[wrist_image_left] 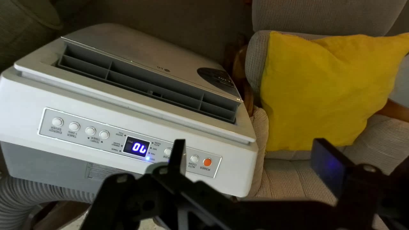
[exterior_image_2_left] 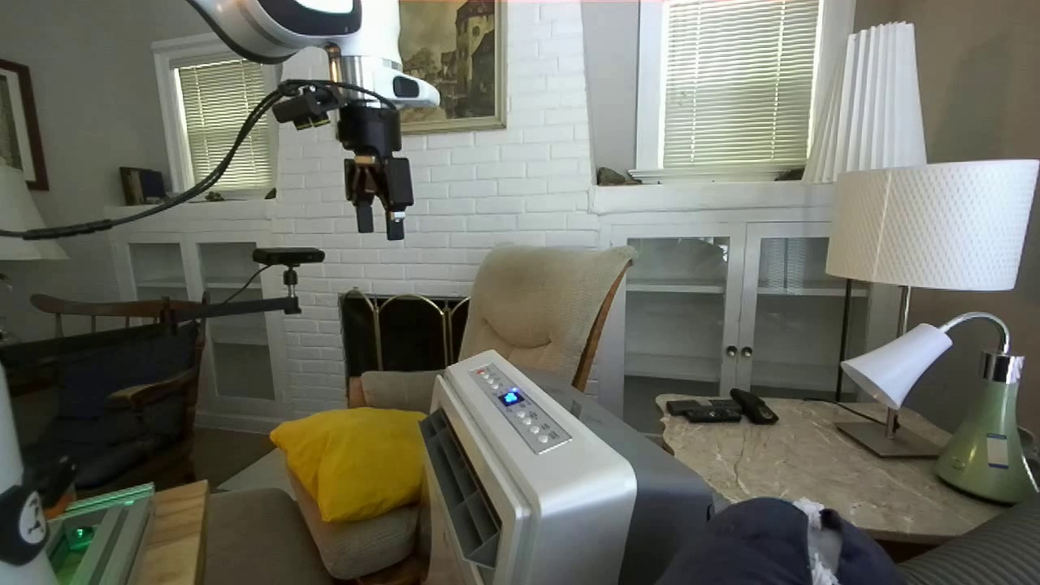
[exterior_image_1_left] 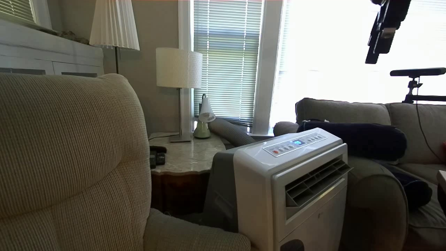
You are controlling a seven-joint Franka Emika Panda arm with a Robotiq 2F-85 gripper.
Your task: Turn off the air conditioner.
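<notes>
Gripper (exterior_image_2_left: 380,229), spread wide, empty, upper left in an exterior view. Air conditioner (exterior_image_2_left: 561,479), below and right, lower centre. Control panel (wrist_image_left: 137,147), wrist view: long axis down rightward, power button (wrist_image_left: 207,162) rightmost.

The gripper (exterior_image_2_left: 380,227) hangs higher than the air conditioner (exterior_image_2_left: 561,467), well apart from it. Left of the air conditioner sits a yellow cushion (exterior_image_2_left: 357,463); right, a table (exterior_image_2_left: 723,451) bearing a lamp (exterior_image_2_left: 930,227).

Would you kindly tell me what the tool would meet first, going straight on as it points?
Most likely the air conditioner, though depth is unclear; the tool might pass its edge and reach the yellow cushion.
</notes>
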